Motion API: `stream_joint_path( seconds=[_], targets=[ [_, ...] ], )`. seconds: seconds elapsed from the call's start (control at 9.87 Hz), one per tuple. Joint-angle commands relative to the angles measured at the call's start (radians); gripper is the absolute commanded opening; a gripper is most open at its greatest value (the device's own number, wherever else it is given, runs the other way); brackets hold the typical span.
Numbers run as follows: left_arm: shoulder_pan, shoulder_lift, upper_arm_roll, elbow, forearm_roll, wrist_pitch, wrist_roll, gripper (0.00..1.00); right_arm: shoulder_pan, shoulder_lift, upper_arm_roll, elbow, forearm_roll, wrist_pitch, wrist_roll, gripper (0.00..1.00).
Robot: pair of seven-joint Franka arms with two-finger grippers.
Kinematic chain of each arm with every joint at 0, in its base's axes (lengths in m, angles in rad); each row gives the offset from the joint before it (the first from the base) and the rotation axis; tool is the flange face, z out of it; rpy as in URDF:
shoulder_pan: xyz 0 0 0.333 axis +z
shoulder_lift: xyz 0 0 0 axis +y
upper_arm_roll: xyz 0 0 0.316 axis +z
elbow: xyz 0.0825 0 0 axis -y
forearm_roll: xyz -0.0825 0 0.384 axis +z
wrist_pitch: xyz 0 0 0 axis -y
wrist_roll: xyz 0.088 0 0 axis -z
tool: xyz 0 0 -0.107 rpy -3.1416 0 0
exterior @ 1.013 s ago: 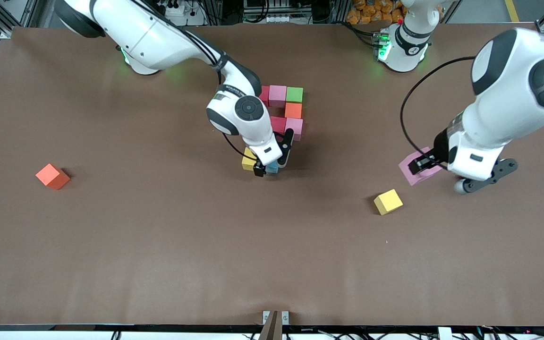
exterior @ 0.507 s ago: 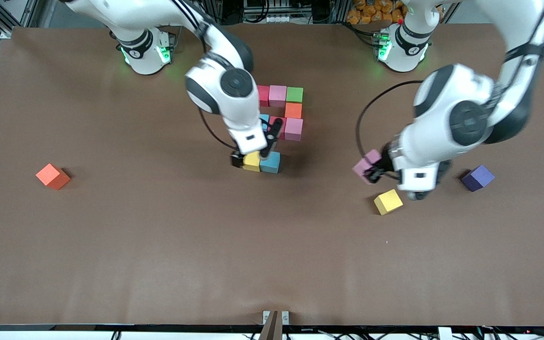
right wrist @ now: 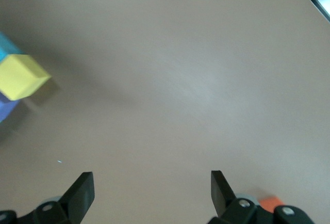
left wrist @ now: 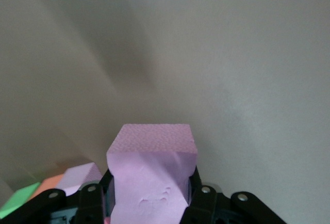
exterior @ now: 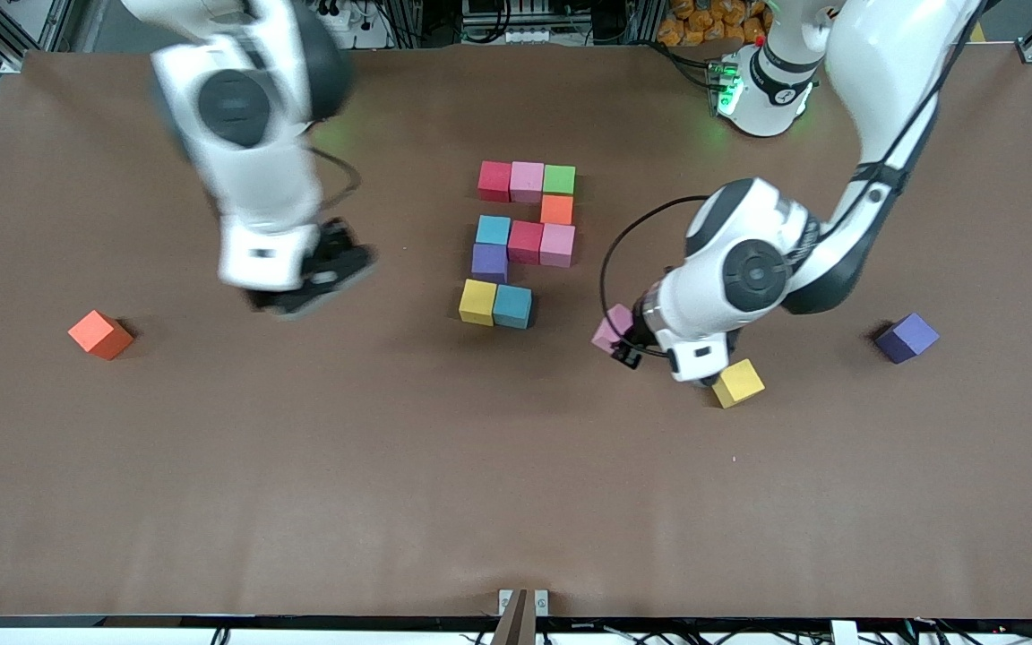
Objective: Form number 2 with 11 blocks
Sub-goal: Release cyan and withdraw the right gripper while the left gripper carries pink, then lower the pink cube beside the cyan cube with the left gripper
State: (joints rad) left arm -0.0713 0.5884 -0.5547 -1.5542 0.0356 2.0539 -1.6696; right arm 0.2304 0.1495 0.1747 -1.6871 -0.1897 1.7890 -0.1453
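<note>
Ten blocks lie together mid-table as a partial number 2 [exterior: 520,237]: red, pink and green in the row farthest from the front camera, orange under the green, then light blue, red and pink, a purple one [exterior: 489,262], and yellow [exterior: 477,301] beside blue [exterior: 512,305] nearest the camera. My left gripper [exterior: 622,345] [left wrist: 149,193] is shut on a pink block [exterior: 613,328] [left wrist: 152,172], over bare table between the blue block and a loose yellow block [exterior: 737,382]. My right gripper [exterior: 310,278] [right wrist: 150,188] hangs open and empty over the table toward the right arm's end.
A loose orange-red block [exterior: 99,334] [right wrist: 270,202] lies near the right arm's end of the table. A loose purple block [exterior: 907,337] lies near the left arm's end. The brown table [exterior: 391,466] stretches wide toward the front camera.
My right gripper has pulled away from the yellow and blue blocks toward its own end of the table. My left gripper has carried the pink block toward the figure.
</note>
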Motion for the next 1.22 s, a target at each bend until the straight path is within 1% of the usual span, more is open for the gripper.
stream_joint_path(
  seconds=[0.0,0.1,0.2,0.3,0.41,0.61,0.71,0.81,1.01,1.11],
  targets=[
    [-0.047,0.054,0.009,0.014,0.016,0.064,-0.122,0.00,-0.153,-0.060,-0.004,-0.023,0.049,-0.022,-0.014,1.00],
    [-0.063,0.077,0.013,0.016,0.017,0.087,-0.175,0.00,-0.190,-0.067,-0.015,-0.016,0.050,-0.048,-0.014,1.00],
    [-0.067,0.093,0.019,0.013,0.017,0.130,-0.244,0.00,-0.203,-0.074,-0.068,0.004,0.088,-0.098,-0.010,1.00],
    [-0.070,0.111,0.019,0.009,0.018,0.143,-0.345,0.00,-0.206,-0.079,-0.139,0.041,0.190,-0.162,-0.010,1.00],
    [-0.083,0.117,0.021,0.005,0.039,0.144,-0.433,0.00,-0.207,-0.070,-0.193,0.085,0.244,-0.202,-0.004,1.00],
    [-0.126,0.137,0.027,-0.003,0.114,0.147,-0.543,0.00,-0.232,-0.065,-0.199,0.098,0.251,-0.206,0.010,1.00],
    [-0.142,0.140,0.027,-0.004,0.137,0.149,-0.556,0.00,-0.244,-0.065,-0.199,0.096,0.268,-0.253,0.033,1.00],
    [-0.142,0.139,0.027,-0.003,0.138,0.149,-0.584,0.00,-0.255,-0.065,-0.199,0.098,0.279,-0.308,0.039,1.00],
    [-0.143,0.137,0.029,-0.006,0.141,0.149,-0.647,0.00,-0.285,-0.059,-0.198,0.102,0.291,-0.325,0.036,1.00],
    [-0.145,0.137,0.033,-0.024,0.147,0.149,-0.653,0.00,-0.286,-0.056,-0.198,0.121,0.303,-0.324,0.033,1.00]
  ],
)
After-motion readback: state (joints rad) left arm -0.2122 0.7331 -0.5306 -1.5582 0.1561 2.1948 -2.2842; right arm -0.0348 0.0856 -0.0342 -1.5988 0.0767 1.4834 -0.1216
